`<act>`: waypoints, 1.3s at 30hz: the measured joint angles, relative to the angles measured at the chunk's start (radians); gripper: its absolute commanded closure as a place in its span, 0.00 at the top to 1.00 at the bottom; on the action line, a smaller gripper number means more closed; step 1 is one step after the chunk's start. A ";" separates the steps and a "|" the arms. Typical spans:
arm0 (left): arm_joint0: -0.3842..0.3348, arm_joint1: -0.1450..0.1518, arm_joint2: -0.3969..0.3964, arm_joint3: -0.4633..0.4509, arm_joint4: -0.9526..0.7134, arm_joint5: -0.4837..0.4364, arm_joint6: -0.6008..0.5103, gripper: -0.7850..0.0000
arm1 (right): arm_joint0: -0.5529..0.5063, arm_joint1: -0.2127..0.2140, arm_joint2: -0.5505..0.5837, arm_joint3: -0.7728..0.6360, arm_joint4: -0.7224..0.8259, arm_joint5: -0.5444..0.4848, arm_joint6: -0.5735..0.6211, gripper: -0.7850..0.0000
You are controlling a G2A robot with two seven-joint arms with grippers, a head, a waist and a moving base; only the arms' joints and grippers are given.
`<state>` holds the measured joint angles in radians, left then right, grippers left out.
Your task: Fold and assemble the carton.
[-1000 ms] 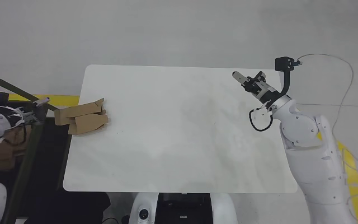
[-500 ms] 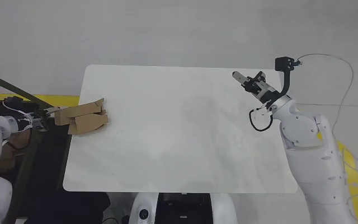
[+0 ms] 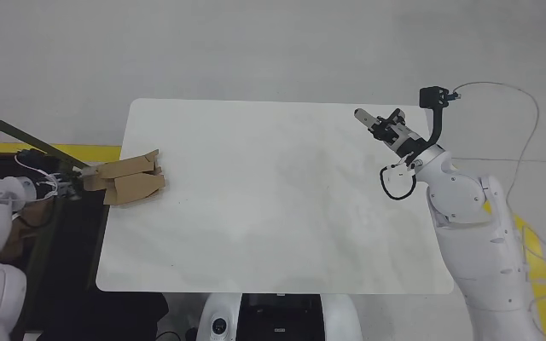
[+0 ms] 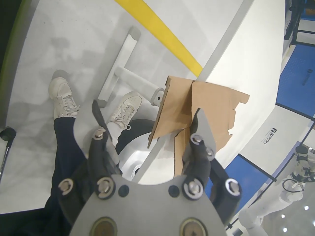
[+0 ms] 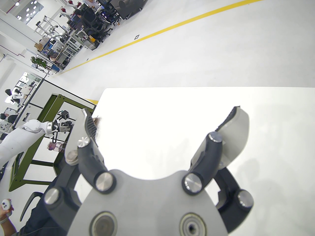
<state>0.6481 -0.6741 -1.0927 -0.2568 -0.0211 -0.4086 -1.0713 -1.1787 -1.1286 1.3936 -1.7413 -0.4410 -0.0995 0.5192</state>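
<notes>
A flattened brown cardboard carton (image 3: 130,178) lies at the left edge of the white table (image 3: 281,222), one end overhanging the edge. My left gripper (image 3: 83,171) is off the table beside that overhanging end. In the left wrist view it (image 4: 147,112) is open, and a corner of the carton (image 4: 209,104) reaches in between the fingers, against one fingertip (image 4: 198,119). My right gripper (image 3: 374,123) hangs open over the table's far right corner, with nothing between its fingers (image 5: 160,112). The carton (image 5: 97,120) is a small brown patch far across the table.
A green metal frame (image 3: 34,141) stands just left of the table, close to my left arm. A yellow floor line (image 4: 157,23) runs beside it. The table's left edge (image 4: 221,45) passes under the carton.
My left gripper has moved right, from beside the green frame up to the carton's overhanging end. The carton and my right arm have not moved.
</notes>
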 measured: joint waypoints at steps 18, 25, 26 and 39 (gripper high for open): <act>-0.024 -0.001 -0.037 0.033 -0.039 -0.031 0.019 0.00 | 0.000 0.000 0.000 0.000 0.000 0.000 0.000 1.00; -0.028 0.016 -0.092 0.036 -0.129 -0.101 0.009 0.00 | 0.000 0.000 0.000 0.000 0.000 0.000 0.000 1.00; -0.028 0.018 -0.100 0.034 -0.143 -0.111 0.005 0.00 | 0.000 0.000 0.000 0.000 0.000 0.000 0.000 1.00; -0.010 0.032 -0.178 -0.059 -0.294 -0.180 -0.054 0.00 | 0.000 0.000 0.000 0.000 0.000 0.000 0.000 1.00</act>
<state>0.6385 -0.6420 -1.2710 -0.3161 -0.3151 -0.5886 -1.1256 -1.1787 -1.1286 1.3936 -1.7413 -0.4410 -0.0995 0.5192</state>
